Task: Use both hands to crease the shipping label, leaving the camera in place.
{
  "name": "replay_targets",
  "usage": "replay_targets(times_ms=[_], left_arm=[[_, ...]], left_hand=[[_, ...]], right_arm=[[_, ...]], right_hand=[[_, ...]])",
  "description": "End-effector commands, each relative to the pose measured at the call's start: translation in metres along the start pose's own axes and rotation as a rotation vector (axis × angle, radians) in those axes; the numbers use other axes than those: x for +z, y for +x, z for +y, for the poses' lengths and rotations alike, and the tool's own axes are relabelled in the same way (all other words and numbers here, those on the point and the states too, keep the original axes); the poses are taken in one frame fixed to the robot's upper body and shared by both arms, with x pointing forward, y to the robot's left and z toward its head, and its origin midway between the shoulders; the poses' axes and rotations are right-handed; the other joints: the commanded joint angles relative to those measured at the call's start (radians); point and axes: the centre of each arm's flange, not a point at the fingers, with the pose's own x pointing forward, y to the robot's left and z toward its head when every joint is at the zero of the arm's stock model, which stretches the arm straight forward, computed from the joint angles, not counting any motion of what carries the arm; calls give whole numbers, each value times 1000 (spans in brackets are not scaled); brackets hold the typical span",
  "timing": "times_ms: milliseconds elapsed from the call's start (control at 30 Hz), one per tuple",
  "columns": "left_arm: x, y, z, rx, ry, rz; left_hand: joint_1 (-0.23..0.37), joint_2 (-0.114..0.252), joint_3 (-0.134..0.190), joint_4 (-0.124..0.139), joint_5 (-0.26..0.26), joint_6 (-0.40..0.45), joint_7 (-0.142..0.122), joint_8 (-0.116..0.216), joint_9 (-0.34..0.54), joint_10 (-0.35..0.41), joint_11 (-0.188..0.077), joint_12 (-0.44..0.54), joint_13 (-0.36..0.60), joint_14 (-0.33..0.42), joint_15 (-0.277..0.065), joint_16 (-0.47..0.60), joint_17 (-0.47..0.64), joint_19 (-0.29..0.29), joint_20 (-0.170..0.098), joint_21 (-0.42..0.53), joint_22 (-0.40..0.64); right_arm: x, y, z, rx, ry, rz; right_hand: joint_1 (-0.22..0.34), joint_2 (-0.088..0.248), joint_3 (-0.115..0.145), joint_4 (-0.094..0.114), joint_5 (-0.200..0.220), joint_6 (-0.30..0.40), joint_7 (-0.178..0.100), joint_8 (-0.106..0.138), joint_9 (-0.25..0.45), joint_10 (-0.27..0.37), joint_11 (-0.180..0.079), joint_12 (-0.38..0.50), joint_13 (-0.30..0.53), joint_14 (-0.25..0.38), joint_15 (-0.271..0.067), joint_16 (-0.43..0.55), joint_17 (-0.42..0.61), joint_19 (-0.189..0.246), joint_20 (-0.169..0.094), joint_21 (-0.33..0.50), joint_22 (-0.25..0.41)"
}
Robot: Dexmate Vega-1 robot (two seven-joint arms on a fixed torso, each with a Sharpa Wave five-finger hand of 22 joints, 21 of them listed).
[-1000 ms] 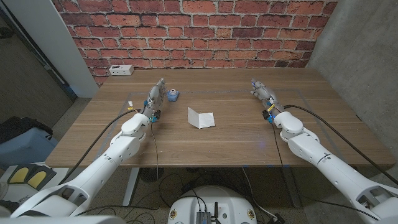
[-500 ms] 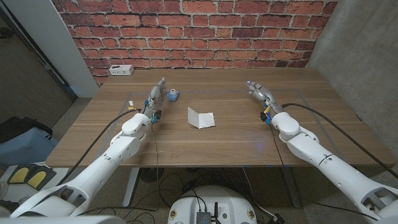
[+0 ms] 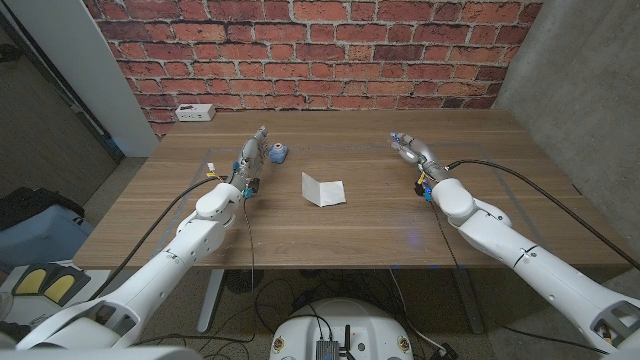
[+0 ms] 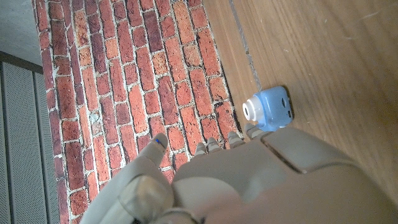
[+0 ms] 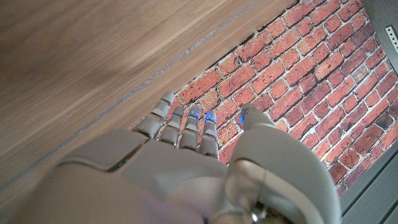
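The white shipping label (image 3: 323, 189) is lying near the centre of the head view on the wooden table (image 3: 360, 230), partly folded, with nothing touching it. The small blue camera (image 3: 277, 152) is sitting up and to the left of it, just beside the left hand (image 3: 252, 150), whose fingers are reaching out straight and holding nothing. The right hand (image 3: 411, 150) is hovering in the upper right of the frame, well apart from the label, fingers extended, slightly spread and empty. A white power strip (image 3: 193, 112) is lying at the table's upper left edge, before the brick wall (image 3: 320, 50).
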Motion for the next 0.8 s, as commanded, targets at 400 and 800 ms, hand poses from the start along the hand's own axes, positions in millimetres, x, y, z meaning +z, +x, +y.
replay_targets(times_ms=[400,800], left_arm=[[-2,-9,-8,-21,39,13],[-2,-23,-13,-21,101,34]], left_hand=[[8,3,0,-8,2,-87,6,4,4,-130,3,5,5,-144,-52,6,5,-44,-25,0,3],[12,4,-1,-12,2,-64,10,8,5,-95,-6,15,5,-119,-43,11,5,-26,-10,3,3]], right_arm=[[24,-11,13,18,-253,8],[31,-17,21,45,-321,-7]], right_hand=[[26,-3,25,-8,-14,25,-13,4,3,22,-8,10,3,17,-12,10,6,17,-1,5,2],[34,-4,37,-12,-20,42,-16,6,4,33,-13,10,3,28,-23,13,7,24,-4,6,2]])
